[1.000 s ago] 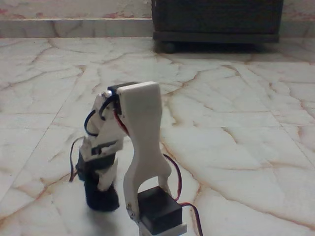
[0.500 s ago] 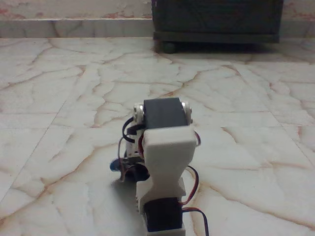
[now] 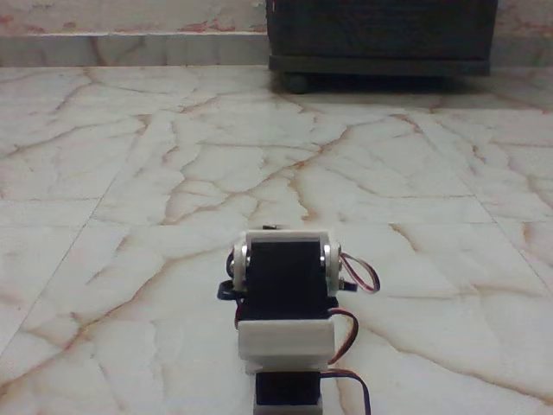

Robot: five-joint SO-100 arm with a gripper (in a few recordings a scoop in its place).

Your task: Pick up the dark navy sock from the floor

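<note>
Low at the bottom centre of the fixed view, the arm (image 3: 285, 316) sits folded down on the floor (image 3: 130, 173), its white shell and black motor blocks facing the camera, red and black wires looping out to its right; its tool is hidden behind the body, so whether it is wide or closed cannot be told; the sock cannot be made out; a dark cabinet (image 3: 380, 39) stands at the far wall.

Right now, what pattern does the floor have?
Cream-white floor tiles with reddish-brown veins, clear in the fixed view.
</note>
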